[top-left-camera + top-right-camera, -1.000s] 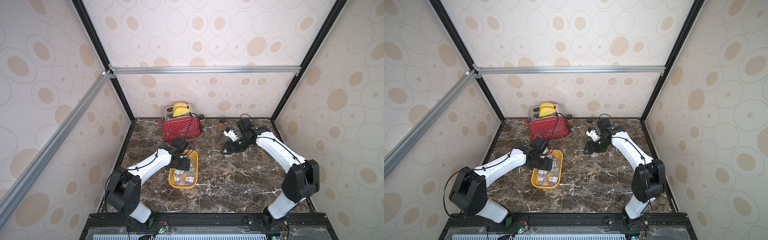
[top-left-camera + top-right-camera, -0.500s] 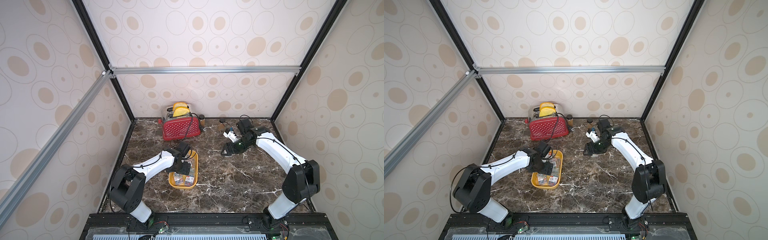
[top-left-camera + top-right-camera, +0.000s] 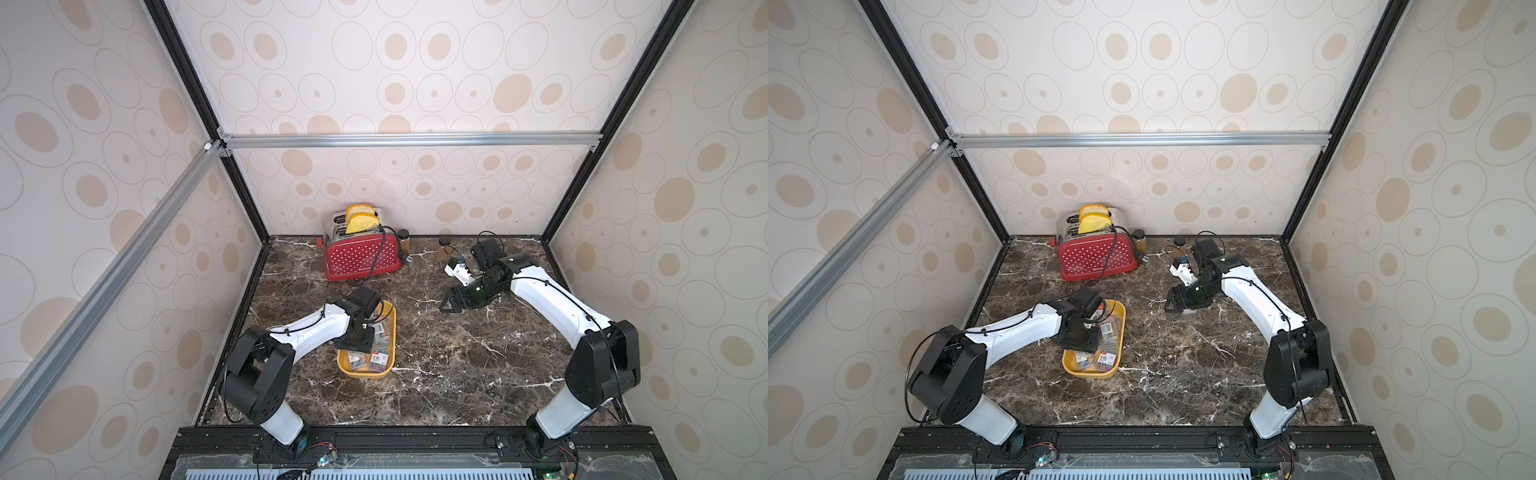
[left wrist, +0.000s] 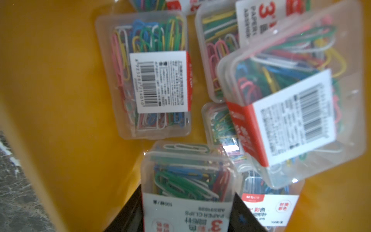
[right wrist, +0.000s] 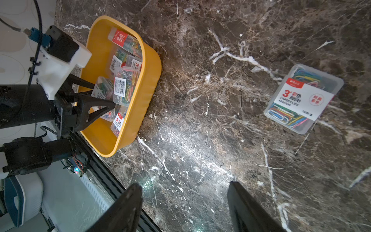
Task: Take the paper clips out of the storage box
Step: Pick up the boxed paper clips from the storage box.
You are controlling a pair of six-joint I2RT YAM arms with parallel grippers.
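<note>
Lab mock-kitchen booth: aluminium frame point(image 3: 407, 139), wallpaper panels point(image 3: 415, 62), marble tabletop point(image 3: 436, 374), toaster point(image 3: 361, 257)

Both top views evenly bright; left wrist view blurred, perhaps out of focus; glare on the marble tabletop point(image 5: 200, 160).

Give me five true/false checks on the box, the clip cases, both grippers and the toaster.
1. The left gripper is down inside the storage box. True.
2. It is clamped on a clip case. True.
3. All the paper clips are in the box. False: a loose case lies on the marble table.
4. The right gripper holds a case. False: it is open and empty.
5. The toaster has empty slots. False: bread slices stand in it.
</note>
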